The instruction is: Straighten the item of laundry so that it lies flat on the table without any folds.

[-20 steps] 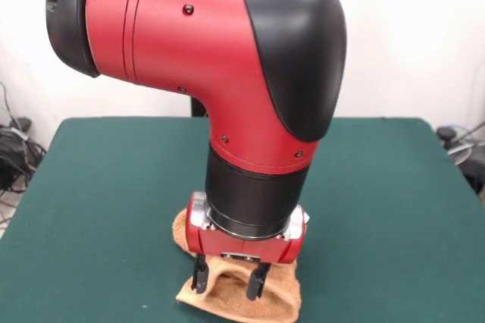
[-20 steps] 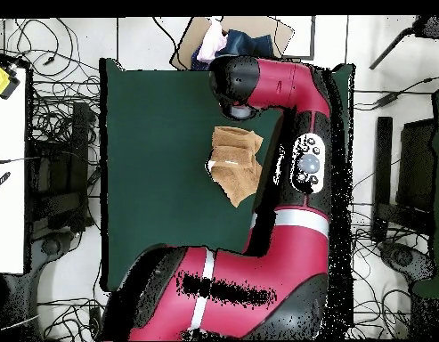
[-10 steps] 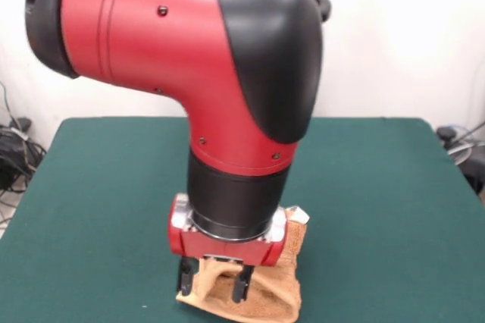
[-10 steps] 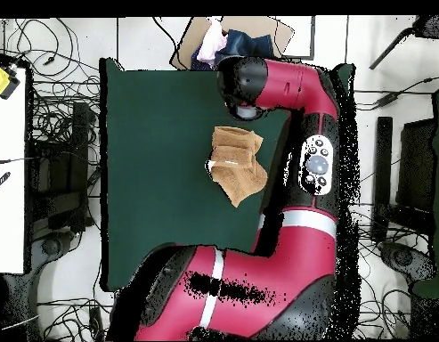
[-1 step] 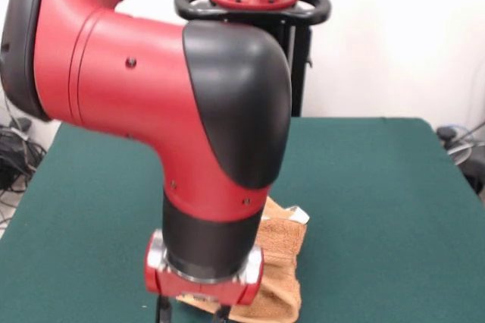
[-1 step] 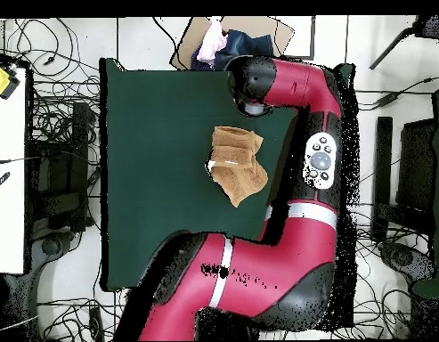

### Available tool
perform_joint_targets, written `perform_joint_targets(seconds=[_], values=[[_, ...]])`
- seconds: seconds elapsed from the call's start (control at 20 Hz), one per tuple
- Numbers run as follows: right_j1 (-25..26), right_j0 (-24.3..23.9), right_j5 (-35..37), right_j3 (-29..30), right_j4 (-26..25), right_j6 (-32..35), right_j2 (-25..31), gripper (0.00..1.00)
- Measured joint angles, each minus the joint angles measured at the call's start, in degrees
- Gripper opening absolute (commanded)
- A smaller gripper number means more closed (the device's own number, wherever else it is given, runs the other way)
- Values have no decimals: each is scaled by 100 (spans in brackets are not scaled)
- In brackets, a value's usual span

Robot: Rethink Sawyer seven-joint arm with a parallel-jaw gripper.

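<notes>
One rumpled towel (image 5: 276, 262) on one worktop (image 5: 379, 209), beside the jaws; they are open and hold nothing.

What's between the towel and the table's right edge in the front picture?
Nothing: between the towel and that edge of the table, the front view shows only bare green top.

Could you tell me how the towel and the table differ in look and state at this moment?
The towel is orange-tan and looped like terry; the table is dark green and smooth like felt. The towel is small, while the table is far wider. The towel lies crumpled with raised folds, the table top is flat. Both are roughly rectangular, and the towel rests on the table, near the side where the gripper hangs at the front view's bottom edge.
</notes>
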Motion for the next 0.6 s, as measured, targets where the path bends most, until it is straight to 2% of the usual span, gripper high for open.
perform_joint_targets(seconds=[0.6], values=[[534,51,7,-740,-32,0,8,100]])
